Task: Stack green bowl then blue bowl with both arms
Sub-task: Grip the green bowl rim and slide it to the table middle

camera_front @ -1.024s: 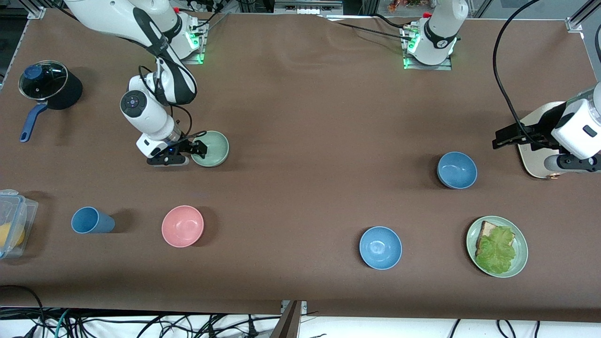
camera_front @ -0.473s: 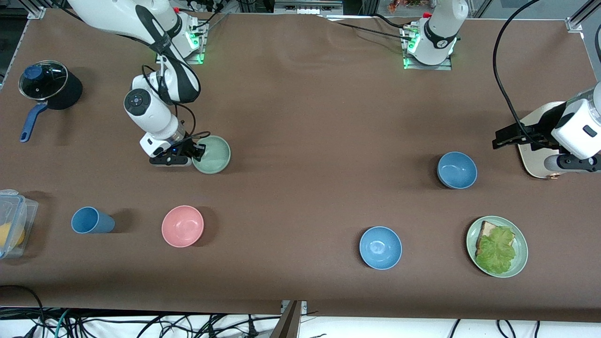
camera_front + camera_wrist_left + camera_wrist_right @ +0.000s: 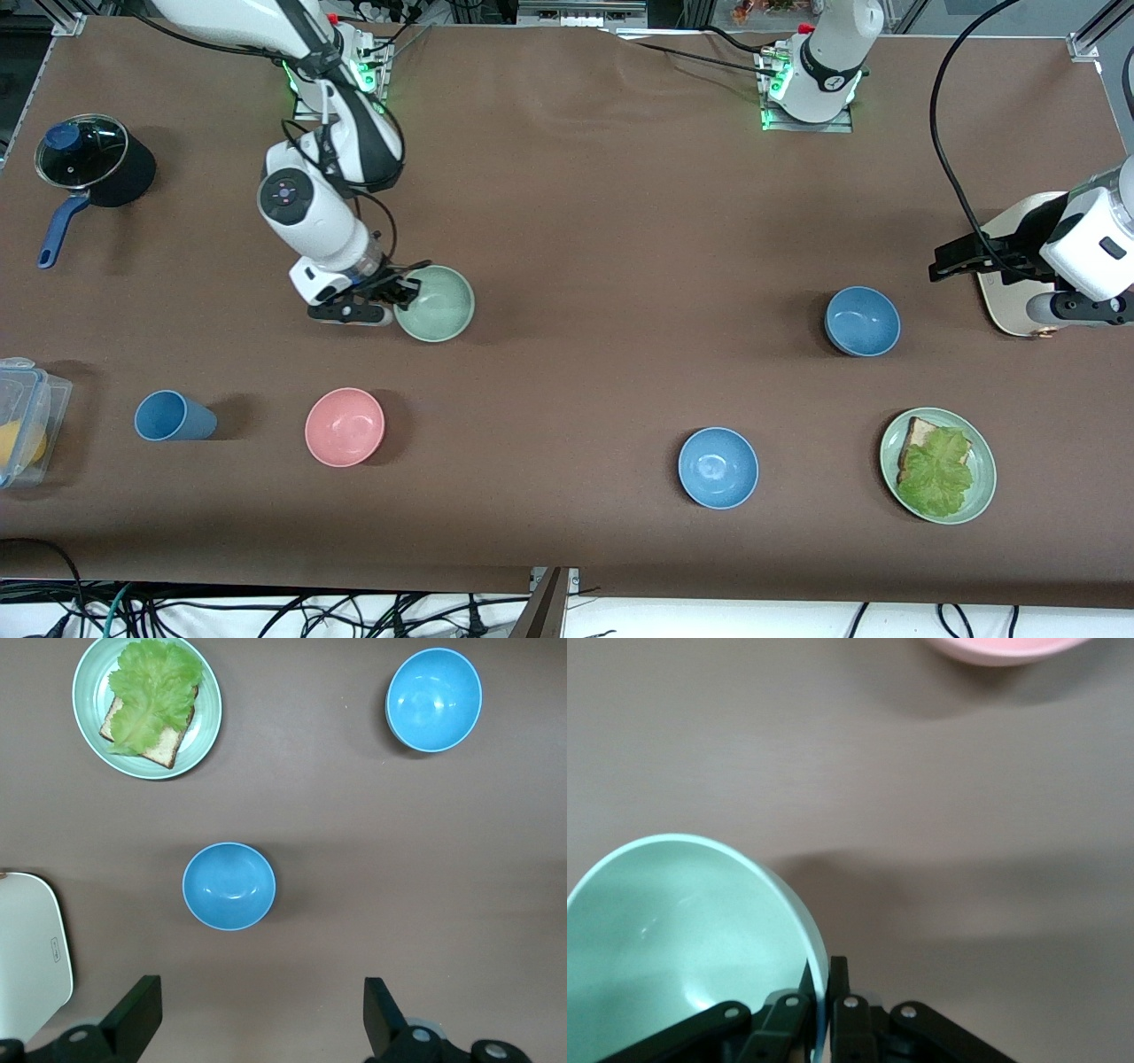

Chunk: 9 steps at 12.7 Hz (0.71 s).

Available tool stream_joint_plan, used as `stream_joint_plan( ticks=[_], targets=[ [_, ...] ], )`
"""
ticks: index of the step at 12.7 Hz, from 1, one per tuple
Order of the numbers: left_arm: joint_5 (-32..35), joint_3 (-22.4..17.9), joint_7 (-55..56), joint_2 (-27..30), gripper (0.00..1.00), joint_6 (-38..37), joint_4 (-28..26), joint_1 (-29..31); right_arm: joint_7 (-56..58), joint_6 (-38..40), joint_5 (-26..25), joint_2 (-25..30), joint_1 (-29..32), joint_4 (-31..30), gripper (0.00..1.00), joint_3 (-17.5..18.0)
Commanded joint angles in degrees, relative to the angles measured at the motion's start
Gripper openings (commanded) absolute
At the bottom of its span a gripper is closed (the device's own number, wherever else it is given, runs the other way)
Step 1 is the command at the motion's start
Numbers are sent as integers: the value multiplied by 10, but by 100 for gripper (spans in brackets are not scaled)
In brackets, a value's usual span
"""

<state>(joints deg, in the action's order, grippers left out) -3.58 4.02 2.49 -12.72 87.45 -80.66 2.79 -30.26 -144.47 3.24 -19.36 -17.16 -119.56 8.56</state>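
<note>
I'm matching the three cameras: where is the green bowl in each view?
Front view: green bowl, its rim pinched in the right claw, farther from the camera than the pink bowl.
Left wrist view: not in it.
Right wrist view: green bowl fills a corner.
Shared landmark: the pink bowl.

Green bowl (image 3: 436,304) held up by right gripper (image 3: 403,292) clamped on its rim, over table (image 3: 602,213) toward right arm's end. Pink bowl (image 3: 345,426) nearer the camera, cup (image 3: 173,416) beside it. Blue bowl (image 3: 862,321) toward left arm's end, below left gripper (image 3: 257,1014), fingers spread. Plate (image 3: 937,465) and another bowl (image 3: 718,467) nearer the camera.
</note>
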Motion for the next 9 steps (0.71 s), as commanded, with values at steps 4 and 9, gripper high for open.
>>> stream_joint_plan(
  ticks=[4, 9],
  targets=[
    [9, 0, -12, -4, 100, -3, 7, 0, -209, 16, -5, -182, -123, 236, 0, -7],
    [7, 1, -8, -13, 100, -2, 9, -1, -242, -12, -10, -220, -142, 267, 95, -9]
  ],
)
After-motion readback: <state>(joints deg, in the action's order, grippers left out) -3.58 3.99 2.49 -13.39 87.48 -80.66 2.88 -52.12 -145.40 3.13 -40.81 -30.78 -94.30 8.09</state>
